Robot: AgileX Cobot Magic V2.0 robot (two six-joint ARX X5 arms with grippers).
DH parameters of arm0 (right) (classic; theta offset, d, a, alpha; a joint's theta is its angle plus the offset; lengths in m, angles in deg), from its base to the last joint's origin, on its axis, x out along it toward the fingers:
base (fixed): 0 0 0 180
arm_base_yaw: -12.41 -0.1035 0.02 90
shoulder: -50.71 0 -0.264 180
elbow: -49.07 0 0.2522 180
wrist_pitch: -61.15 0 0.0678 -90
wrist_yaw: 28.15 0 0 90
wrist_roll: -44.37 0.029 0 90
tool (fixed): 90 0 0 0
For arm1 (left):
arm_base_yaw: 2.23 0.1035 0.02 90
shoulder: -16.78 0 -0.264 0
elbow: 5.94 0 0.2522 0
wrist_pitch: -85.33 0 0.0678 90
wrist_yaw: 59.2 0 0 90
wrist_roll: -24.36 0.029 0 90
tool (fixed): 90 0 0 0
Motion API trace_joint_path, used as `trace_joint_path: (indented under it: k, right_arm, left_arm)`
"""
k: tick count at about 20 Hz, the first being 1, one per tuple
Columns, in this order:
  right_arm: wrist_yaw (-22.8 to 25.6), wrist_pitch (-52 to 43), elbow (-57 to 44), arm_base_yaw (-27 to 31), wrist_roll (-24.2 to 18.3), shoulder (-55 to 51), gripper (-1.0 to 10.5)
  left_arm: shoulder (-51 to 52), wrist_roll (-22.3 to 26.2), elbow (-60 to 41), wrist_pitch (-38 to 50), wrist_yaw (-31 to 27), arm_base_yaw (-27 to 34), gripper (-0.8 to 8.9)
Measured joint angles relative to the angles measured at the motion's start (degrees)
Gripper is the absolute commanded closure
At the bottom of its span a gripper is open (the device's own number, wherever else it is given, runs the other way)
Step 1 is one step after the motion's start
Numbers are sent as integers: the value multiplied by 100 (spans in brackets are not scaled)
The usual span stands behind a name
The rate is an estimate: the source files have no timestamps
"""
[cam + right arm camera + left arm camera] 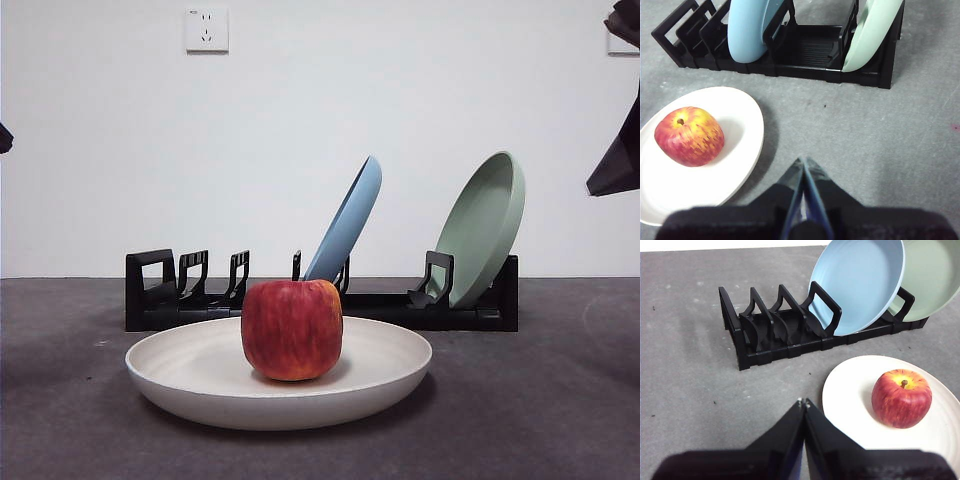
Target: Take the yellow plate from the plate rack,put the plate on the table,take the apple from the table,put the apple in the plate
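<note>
The cream yellow plate (pixel 200 375) lies flat on the dark grey table (pixel 540 410) in front of the black plate rack (pixel 150 295). The red apple (pixel 292 328) stands upright in the plate. Both show in the left wrist view, plate (pixel 850 390) and apple (pixel 901 398), and in the right wrist view, plate (pixel 735 130) and apple (pixel 689 135). My left gripper (pixel 803 403) is shut and empty, above the table beside the plate. My right gripper (pixel 802 162) is shut and empty, on the plate's other side. The rack also shows in both wrist views (pixel 765 335) (pixel 810 55).
A light blue plate (pixel 348 222) and a pale green plate (pixel 485 225) lean in the rack's slots. A white wall with a socket (pixel 206 30) stands behind. A dark arm part (pixel 618 160) shows at the upper right edge, another tip (pixel 4 137) at the left edge.
</note>
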Motion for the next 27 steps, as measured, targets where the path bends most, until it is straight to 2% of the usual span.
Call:
trace_joint_path:
  k: [7, 10, 13, 15, 17, 21, 27]
  right_arm:
    - [0, 0, 0, 0, 13, 0, 946]
    - [0, 0, 0, 0, 13, 0, 946]
    - [0, -2, 0, 0, 13, 0, 946]
    - [0, 0, 0, 0, 13, 0, 946]
    - [0, -2, 0, 0, 13, 0, 946]
    - [0, -2, 0, 0, 13, 0, 946]
    - [0, 0, 0, 0, 13, 0, 946]
  left_arm:
    - [2, 0, 0, 0, 0, 0, 817]
    - [240, 33, -2, -260, -109, 59, 817]
    - [748, 348, -2, 48, -219, 407, 817]
    - [1045, 737, -2, 568, -216, 798, 817]
    - [1270, 979, -7, 638, -190, 1187, 817]
    - [1683, 1106, -470, 785, -144, 1735, 817]
    - [2446, 1095, -1725, 859, -125, 2044, 817]
